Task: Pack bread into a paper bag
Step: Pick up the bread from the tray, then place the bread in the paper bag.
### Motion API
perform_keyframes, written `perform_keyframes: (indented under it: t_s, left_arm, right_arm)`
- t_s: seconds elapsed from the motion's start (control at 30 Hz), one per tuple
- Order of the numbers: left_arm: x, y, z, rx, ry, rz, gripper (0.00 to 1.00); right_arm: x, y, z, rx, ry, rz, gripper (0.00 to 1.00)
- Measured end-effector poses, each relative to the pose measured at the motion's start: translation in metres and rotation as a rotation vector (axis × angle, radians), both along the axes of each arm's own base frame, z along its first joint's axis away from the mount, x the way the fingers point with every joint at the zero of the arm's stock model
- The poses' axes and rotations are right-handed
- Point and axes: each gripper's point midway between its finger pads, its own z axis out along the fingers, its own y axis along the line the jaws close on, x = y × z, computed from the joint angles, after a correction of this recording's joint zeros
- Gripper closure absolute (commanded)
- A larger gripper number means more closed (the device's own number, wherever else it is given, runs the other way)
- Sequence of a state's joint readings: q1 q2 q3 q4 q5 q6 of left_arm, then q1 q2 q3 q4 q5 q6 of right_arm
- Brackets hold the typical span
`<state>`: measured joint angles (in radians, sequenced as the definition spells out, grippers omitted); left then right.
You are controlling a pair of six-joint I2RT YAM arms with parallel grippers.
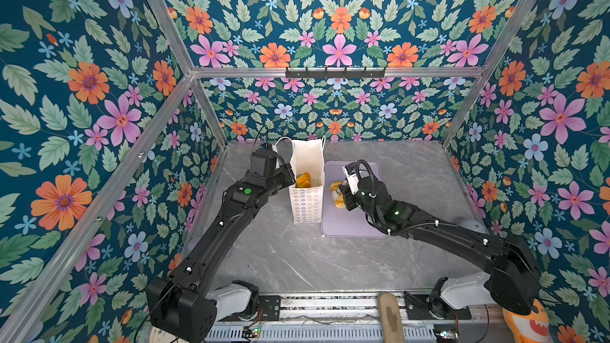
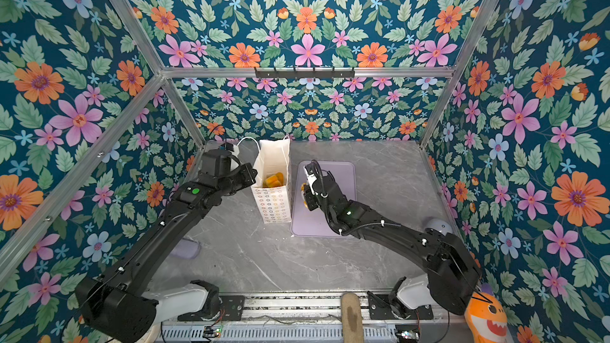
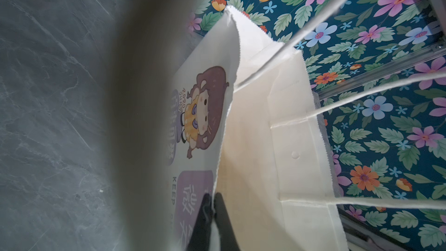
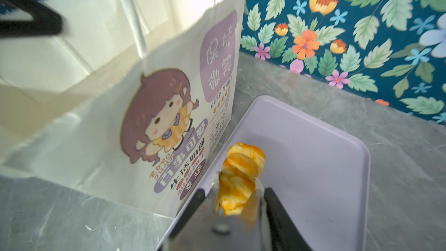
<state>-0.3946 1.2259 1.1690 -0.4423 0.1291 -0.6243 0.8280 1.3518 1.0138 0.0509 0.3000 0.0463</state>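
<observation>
Standing upright near the middle of the grey marbled tabletop (image 1: 297,259), the paper bag (image 1: 307,204) has its mouth open. Both top views show orange bread pieces (image 1: 303,180) inside it, cut off by the near wall so that their number cannot be told; neither wrist view reaches them. The left gripper (image 3: 213,201) is masked by its own wrist in the top views. The left wrist view shows its two dark fingers fully closed on the bag's serrated rim, while a broad blurred pale shape (image 3: 135,92) across that view cannot be identified. The bag stands just beside the left edge of the lilac tray (image 1: 350,226). At the tray, the braided roll (image 4: 239,177) is largely covered by the right gripper (image 4: 235,196) in the top views. The right wrist view shows the jaws standing close around it, pads against both flanks, though whether the roll is off the tray surface cannot be told. Bare tray lies beyond the roll, and open tabletop lies between the bag and the near rail (image 1: 330,301). A cartoon-girl print (image 4: 156,117) shows only in the wrist views, the ring-printed narrow side (image 2: 273,206) only from above.
</observation>
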Motion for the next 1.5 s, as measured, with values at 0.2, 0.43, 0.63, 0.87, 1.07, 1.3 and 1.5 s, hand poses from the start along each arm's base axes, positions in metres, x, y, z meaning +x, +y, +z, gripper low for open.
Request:
perform_keyframes:
  t_s: [0.2,0.43,0.63,0.87,1.07,1.3,1.5]
  left_arm:
    - [0.001,-0.001,-0.002,0.001,0.005,-0.002,0.95]
    - [0.001,-0.001,-0.002,0.001,0.005,-0.005,0.95]
    - [0.002,-0.002,0.003,-0.002,-0.003,-0.005,0.95]
    - [0.003,-0.004,0.007,-0.005,-0.006,-0.011,0.95]
    - [0.004,-0.004,0.006,-0.005,-0.003,-0.012,0.95]
    - [0.004,-0.004,0.006,-0.003,-0.004,-0.009,0.95]
    - [0.004,-0.004,0.006,-0.002,-0.005,-0.007,0.95]
  right_arm:
    - [-0.009,-0.012,0.085,0.039,-0.156,0.021,0.61]
    - [-0.023,-0.019,0.168,0.065,-0.311,0.067,0.61]
    - [-0.029,-0.013,0.207,0.096,-0.380,0.113,0.62]
    - [-0.046,0.019,0.243,0.147,-0.431,0.233,0.62]
    - [-0.059,0.046,0.257,0.184,-0.446,0.326,0.62]
    - [-0.060,0.064,0.268,0.217,-0.467,0.361,0.64]
    - [-0.043,0.080,0.243,0.208,-0.444,0.322,0.65]
